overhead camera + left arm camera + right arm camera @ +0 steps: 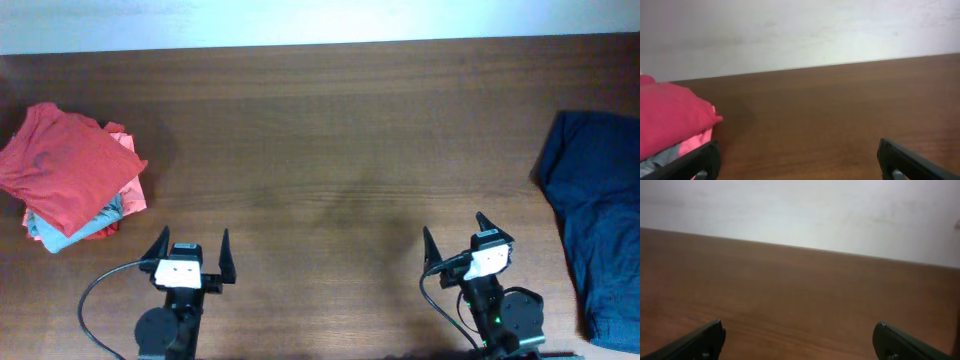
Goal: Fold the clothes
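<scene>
**Item 1.** Left gripper (192, 244): at the near table edge, left of centre. Jaws are spread wide with nothing between them.

**Item 2.** Right gripper (453, 231): at the near edge, right of centre. Jaws are likewise spread and empty. Its wrist view shows only bare wood and wall.

**Item 3.** The clothes (597, 215): one dark navy garment, rumpled and unfolded, at the table's far right. It runs out of the overhead view to the right, so its full extent cannot be told. It is well apart from both grippers, nearer the right one.

**Item 4.** Folded stack (65, 170): red on top, coral and light blue beneath, at the far left. It is not the work piece.

**Item 5.** Table (320, 150): dark wood.

**Hazards, as judged**
- The garment sits close to the right edge, so a pull outward could slide it off.
- A pinch through several rumpled layers would drag it as a lump rather than spread it.
- The left arm has a long reach across to help and could cross the right arm's path.
- A careless left sweep could topple the folded stack.

**Room**
- The broad centre between stack and garment is bare and suits laying the cloth flat.
- The far edge meets the wall.
</scene>
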Robot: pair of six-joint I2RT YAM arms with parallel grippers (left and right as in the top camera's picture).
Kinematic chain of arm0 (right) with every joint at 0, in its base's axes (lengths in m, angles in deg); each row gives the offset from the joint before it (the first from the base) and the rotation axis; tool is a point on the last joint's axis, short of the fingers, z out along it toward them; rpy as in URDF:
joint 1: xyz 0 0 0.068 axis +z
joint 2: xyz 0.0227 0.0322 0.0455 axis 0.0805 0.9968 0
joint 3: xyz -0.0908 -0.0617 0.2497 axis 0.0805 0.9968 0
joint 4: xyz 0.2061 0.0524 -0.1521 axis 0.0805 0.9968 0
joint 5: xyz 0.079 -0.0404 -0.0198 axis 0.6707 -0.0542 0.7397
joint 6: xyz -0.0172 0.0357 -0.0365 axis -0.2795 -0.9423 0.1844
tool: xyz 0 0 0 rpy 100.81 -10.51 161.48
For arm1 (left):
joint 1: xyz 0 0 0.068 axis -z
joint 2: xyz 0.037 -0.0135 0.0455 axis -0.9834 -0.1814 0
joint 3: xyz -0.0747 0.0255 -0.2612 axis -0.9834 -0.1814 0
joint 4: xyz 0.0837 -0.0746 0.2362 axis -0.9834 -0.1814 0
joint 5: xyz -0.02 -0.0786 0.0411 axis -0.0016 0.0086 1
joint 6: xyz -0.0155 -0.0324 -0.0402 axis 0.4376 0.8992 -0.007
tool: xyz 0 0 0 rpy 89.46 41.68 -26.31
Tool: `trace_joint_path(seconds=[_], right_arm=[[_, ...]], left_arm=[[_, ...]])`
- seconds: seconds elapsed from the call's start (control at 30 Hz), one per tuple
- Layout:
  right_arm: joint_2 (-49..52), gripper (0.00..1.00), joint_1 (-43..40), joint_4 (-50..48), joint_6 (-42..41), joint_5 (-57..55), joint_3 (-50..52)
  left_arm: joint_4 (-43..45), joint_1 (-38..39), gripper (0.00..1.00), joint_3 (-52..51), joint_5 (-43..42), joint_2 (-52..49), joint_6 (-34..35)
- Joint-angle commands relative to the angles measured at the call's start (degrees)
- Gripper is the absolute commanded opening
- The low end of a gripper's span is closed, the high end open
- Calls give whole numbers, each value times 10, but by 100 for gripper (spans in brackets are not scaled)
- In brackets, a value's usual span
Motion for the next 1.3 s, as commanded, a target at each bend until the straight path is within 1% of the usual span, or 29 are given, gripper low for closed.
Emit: trace_joint_path(seconds=[0.0, 0.1, 0.2, 0.3, 0.43, 0.53, 0.6, 0.67, 0.7, 0.77, 0.8, 0.87, 0.93, 1.0, 1.03, 1.07, 1.1, 1.13, 1.17, 1.23, 1.27], right_arm=[[2, 98, -4, 38, -14, -48, -57], [21, 99, -4, 87, -20, -83, -108], [62, 99, -4, 121, -25, -111, -165], [125, 99, -4, 159, -33, -118, -233], [236, 98, -5, 232, -33, -119, -342], [327, 99, -5, 299, -33, -119, -428], [385, 98, -5, 337, -33, -110, -480], [435, 98, -5, 363, -33, -71, -522], [459, 98, -5, 384, -32, -68, -545], [492, 98, -5, 411, -36, -102, -570], [507, 98, -9, 419, -62, -137, -578], [535, 99, -34, 428, -132, -205, -583], [554, 99, -73, 428, -141, -212, -583], [576, 99, -137, 431, -155, -211, -583], [585, 94, -164, 432, -157, -210, -583], [598, 76, -204, 432, -167, -208, -583], [609, 54, -234, 432, -175, -208, -583], [620, 39, -263, 432, -185, -206, -583], [633, 28, -297, 432, -195, -201, -583], [662, 20, -356, 432, -199, -185, -583], [680, 20, -389, 432, -199, -181, -583]], left_arm=[[-22, -2, 99, 53, -26, -19, 6], [-46, -2, 99, 100, -25, -52, 6], [-68, -2, 99, 150, -25, -101, 6], [-90, -2, 99, 203, -26, -161, 6], [-132, -2, 99, 277, -30, -254, 5], [-177, -2, 99, 334, -59, -330, 5], [-201, -2, 99, 361, -94, -375, 5], [-217, -2, 99, 381, -144, -417, 5], [-223, -2, 99, 388, -163, -435, 5], [-225, -2, 99, 391, -173, -460, 6], [-225, -2, 99, 391, -173, -469, 5], [-221, -2, 99, 391, -173, -482, 5], [-221, -2, 99, 391, -173, -485, 5], [-220, -2, 99, 391, -173, -485, 5], [-220, -2, 99, 391, -173, -484, 5], [-220, -2, 99, 391, -173, -484, 5], [-220, -2, 99, 391, -173, -484, 5], [-219, -2, 99, 391, -173, -484, 5], [-219, -2, 99, 391, -173, -484, 5], [-216, -2, 98, 391, -173, -484, 5], [-215, -2, 98, 391, -173, -484, 5]])
